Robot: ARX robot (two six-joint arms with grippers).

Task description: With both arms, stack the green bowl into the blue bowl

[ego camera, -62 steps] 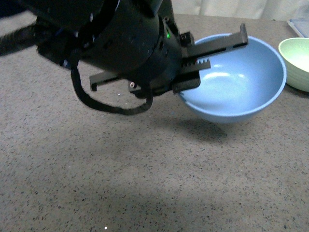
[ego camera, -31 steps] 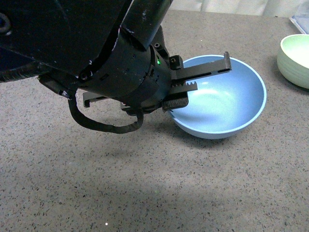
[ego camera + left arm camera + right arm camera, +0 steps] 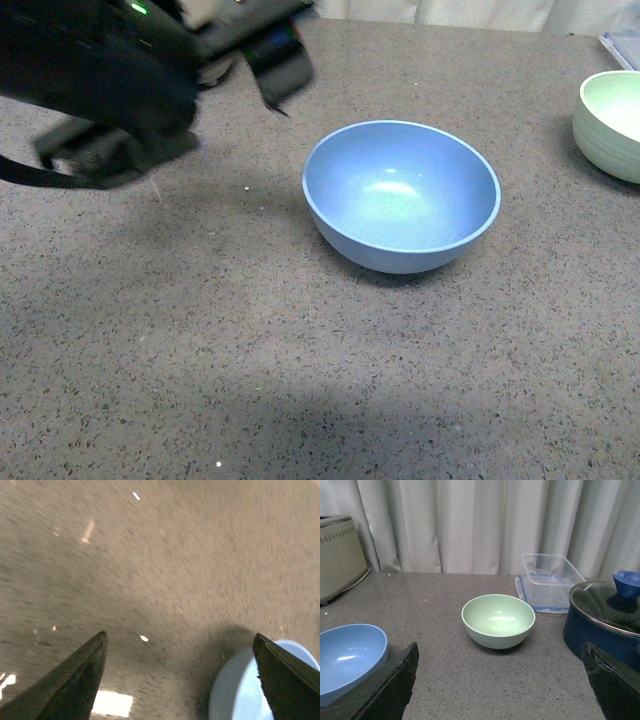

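Observation:
The blue bowl (image 3: 400, 195) stands upright on the speckled grey counter in the middle of the front view, with nothing gripping it. The green bowl (image 3: 612, 125) stands at the right edge, apart from it. My left gripper (image 3: 262, 40) is open and empty, blurred, up at the far left, away from the blue bowl. In the left wrist view the gripper (image 3: 180, 634) is spread wide over bare counter, with the blue bowl (image 3: 240, 692) by one finger. My right gripper (image 3: 500, 645) is open and empty, facing the green bowl (image 3: 497, 620); the blue bowl (image 3: 347, 655) sits off to the side.
A beige appliance (image 3: 340, 557), a clear plastic container (image 3: 550, 580) and a dark blue pot with a glass lid (image 3: 605, 620) stand along the back near a pale curtain. The container's corner shows in the front view (image 3: 625, 50).
My left gripper held the blue bowl's rim and carried it left and down; now the bowl rests on the counter and the gripper has let go and pulled away up and left.

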